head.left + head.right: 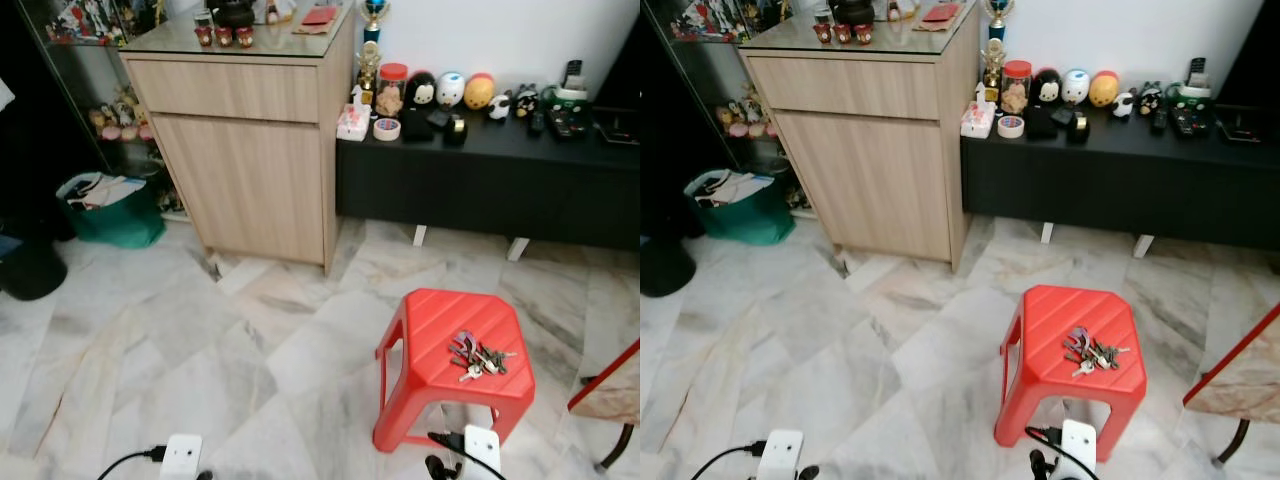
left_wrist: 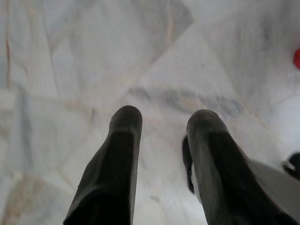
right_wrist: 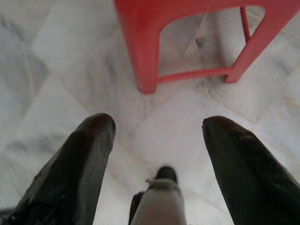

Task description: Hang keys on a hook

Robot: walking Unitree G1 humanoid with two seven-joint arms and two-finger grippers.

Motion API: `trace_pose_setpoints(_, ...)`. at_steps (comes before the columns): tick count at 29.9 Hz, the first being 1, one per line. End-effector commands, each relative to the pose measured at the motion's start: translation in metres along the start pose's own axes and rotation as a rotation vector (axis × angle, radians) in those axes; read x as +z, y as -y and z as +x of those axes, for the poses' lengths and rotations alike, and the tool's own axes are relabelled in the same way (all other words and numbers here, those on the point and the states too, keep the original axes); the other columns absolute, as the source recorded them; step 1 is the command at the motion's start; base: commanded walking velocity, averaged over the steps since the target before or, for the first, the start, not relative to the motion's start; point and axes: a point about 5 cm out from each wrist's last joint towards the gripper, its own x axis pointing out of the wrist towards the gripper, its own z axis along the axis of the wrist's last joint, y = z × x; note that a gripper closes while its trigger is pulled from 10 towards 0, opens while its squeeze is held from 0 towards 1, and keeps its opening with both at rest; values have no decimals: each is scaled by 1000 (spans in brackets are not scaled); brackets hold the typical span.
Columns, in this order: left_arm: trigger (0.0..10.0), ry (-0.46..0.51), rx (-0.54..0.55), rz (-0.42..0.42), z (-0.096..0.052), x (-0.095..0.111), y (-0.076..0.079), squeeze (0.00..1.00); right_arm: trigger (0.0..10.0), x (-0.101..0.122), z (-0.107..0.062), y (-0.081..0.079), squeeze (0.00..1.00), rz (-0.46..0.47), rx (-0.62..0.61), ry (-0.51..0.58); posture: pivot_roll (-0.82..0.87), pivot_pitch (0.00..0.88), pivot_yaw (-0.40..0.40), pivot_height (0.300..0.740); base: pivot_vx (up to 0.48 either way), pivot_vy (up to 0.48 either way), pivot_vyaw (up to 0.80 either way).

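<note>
A bunch of keys (image 1: 478, 357) lies on top of a red plastic stool (image 1: 437, 325) standing on the marble floor at the right. My right gripper (image 3: 157, 122) hangs low just in front of the stool (image 3: 140, 51), open, with nothing between its fingers. Its white wrist (image 1: 481, 447) sits at the stool's near edge. Over bare floor on the left, my left gripper (image 2: 164, 117) hangs open and holds nothing. Its white wrist (image 1: 181, 455) is at the bottom of the left eye view.
A tall wooden cabinet (image 1: 250, 150) stands at the back left. A low black console (image 1: 490, 180) with figurines runs along the wall beside it. A green bag (image 1: 105, 210) and a dark bin (image 1: 30, 265) sit at far left. A red-edged table corner (image 1: 612, 385) juts in at right.
</note>
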Motion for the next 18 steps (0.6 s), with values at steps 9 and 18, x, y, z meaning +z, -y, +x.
trace_pose_setpoints(9,10000,-3,-9,-16,1,1,4,0,10000,-4,-2,9,0,3,-25,-8,46,28,11,740,305,0,0)
trace_pose_setpoints(18,10000,-18,-10,-18,0,-3,7,0,10000,-4,-2,9,0,2,-26,-8,46,28,11,740,305,0,0)
